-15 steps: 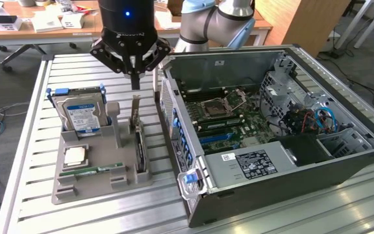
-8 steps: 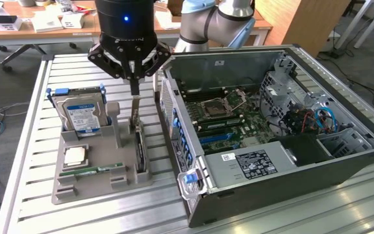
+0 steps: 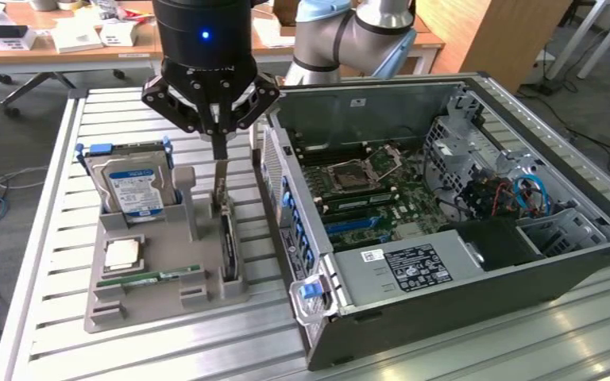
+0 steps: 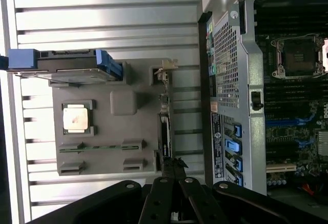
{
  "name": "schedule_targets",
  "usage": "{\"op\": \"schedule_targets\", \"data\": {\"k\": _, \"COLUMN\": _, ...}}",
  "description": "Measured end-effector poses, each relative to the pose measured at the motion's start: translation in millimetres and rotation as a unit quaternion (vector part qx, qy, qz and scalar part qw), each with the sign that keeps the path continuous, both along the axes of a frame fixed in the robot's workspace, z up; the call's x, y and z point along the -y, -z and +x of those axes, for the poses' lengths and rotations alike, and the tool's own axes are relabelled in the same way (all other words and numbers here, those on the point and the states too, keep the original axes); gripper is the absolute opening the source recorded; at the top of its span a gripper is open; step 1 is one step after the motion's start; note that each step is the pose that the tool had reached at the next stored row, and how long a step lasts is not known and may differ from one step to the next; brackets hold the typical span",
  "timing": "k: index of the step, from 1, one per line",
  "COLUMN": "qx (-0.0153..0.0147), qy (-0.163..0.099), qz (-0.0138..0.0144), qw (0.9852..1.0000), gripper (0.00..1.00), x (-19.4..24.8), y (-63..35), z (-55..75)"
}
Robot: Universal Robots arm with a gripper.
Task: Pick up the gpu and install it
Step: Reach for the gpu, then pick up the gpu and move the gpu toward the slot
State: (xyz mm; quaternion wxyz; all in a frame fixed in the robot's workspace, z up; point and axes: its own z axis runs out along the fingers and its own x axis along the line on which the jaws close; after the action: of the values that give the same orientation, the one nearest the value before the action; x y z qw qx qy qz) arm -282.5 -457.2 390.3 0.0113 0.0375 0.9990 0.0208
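one closed gripper (image 3: 219, 153), over upright gpu (image 3: 228, 242)

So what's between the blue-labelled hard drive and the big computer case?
The gpu, standing on edge in a slot of the grey holder. The exterior view shows it.

The arm (image 3: 353, 36) is bent over from the back, grey joints angled toward the exterior view's left. The black wrist (image 3: 204, 32) is held pretty much vertical, with a little blue light lit on it. The gripper (image 3: 220, 152) is pointed straight down, linkages splayed out wide up top. In the wrist view, the fingertips (image 4: 175, 165) are pinched tight together, no gap left between them.
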Motion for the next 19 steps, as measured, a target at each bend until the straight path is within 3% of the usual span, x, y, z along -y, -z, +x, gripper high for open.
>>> {"op": "schedule_targets", "data": {"k": 13, "qx": 0.0000, "qy": 0.000, "qz": 0.0000, "qw": 1.0000, "gripper": 0.11, "x": 0.0, "y": 0.0, "z": 0.0}}
{"op": "schedule_targets", "data": {"k": 18, "qx": 0.0000, "qy": 0.000, "qz": 0.0000, "qw": 1.0000, "gripper": 0.35, "x": 0.1, "y": 0.0, "z": 0.0}}
{"op": "schedule_targets", "data": {"k": 19, "qx": 0.0000, "qy": 0.000, "qz": 0.0000, "qw": 1.0000, "gripper": 0.35, "x": 0.0, "y": 0.0, "z": 0.0}}
